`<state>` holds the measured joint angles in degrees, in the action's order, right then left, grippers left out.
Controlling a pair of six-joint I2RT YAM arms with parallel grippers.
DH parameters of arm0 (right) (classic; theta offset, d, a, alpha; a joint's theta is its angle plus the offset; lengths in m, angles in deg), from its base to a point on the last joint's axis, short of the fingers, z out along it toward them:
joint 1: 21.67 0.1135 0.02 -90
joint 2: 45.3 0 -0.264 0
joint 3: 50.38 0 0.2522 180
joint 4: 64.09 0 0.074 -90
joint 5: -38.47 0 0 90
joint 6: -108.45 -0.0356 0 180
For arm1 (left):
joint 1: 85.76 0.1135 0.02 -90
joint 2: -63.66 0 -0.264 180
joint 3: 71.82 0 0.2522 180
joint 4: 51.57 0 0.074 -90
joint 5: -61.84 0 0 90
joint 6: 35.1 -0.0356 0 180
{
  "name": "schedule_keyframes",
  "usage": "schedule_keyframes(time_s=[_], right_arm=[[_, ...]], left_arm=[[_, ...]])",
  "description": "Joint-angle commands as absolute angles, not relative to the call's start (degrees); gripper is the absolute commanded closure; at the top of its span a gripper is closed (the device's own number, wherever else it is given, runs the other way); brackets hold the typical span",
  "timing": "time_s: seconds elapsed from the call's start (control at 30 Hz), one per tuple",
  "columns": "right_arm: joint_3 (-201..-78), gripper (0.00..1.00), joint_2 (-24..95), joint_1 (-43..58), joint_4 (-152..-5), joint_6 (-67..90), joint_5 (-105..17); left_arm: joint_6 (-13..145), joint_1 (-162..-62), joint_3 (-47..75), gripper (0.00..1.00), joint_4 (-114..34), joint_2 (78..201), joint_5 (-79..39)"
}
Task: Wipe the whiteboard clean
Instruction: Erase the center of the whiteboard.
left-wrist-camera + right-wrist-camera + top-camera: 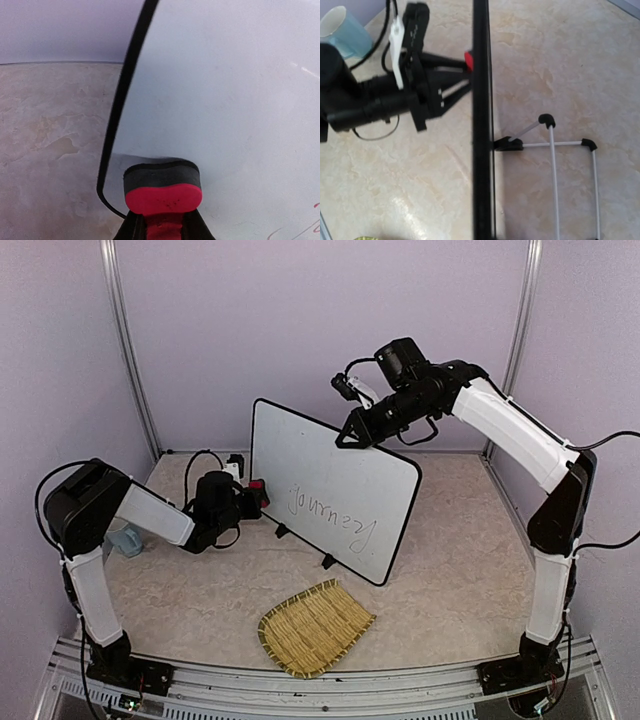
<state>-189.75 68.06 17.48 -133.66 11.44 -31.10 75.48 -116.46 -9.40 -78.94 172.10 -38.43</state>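
The whiteboard (330, 490) stands upright and slanted across the table, with dark handwriting (330, 515) low on its face. My right gripper (352, 437) is shut on its top rim. In the right wrist view the black rim (481, 125) runs straight up the picture and my own fingers do not show. My left gripper (250, 498) is shut on a red and black eraser (162, 187). The eraser's black felt lies at the board's lower left corner (225, 100), just inside the rim. The eraser (468, 60) shows as a red spot beside the rim.
A woven straw mat (315, 625) lies near the front edge. A pale blue cup (125, 538) stands at the left behind my left arm. A white wire stand (570, 145) props the board from behind. Lilac walls and metal posts close in the table.
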Motion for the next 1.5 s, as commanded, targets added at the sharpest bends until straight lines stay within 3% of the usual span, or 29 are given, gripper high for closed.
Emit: schedule_keyframes(time_s=[0.0,0.4,1.47], right_arm=[[-188.0,1.00,68.4,18.8,-133.3,9.5,-18.3],[-188.3,1.00,68.9,18.8,-132.6,7.8,-16.1],[-188.7,1.00,69.7,19.2,-132.7,7.8,-16.7]], left_arm=[[75.7,-117.9,-11.1,0.82,-82.6,171.6,-36.9],[77.6,-124.3,-3.9,0.83,-81.3,175.7,-36.8],[78.1,-131.6,-1.9,0.82,-82.3,174.6,-38.2]])
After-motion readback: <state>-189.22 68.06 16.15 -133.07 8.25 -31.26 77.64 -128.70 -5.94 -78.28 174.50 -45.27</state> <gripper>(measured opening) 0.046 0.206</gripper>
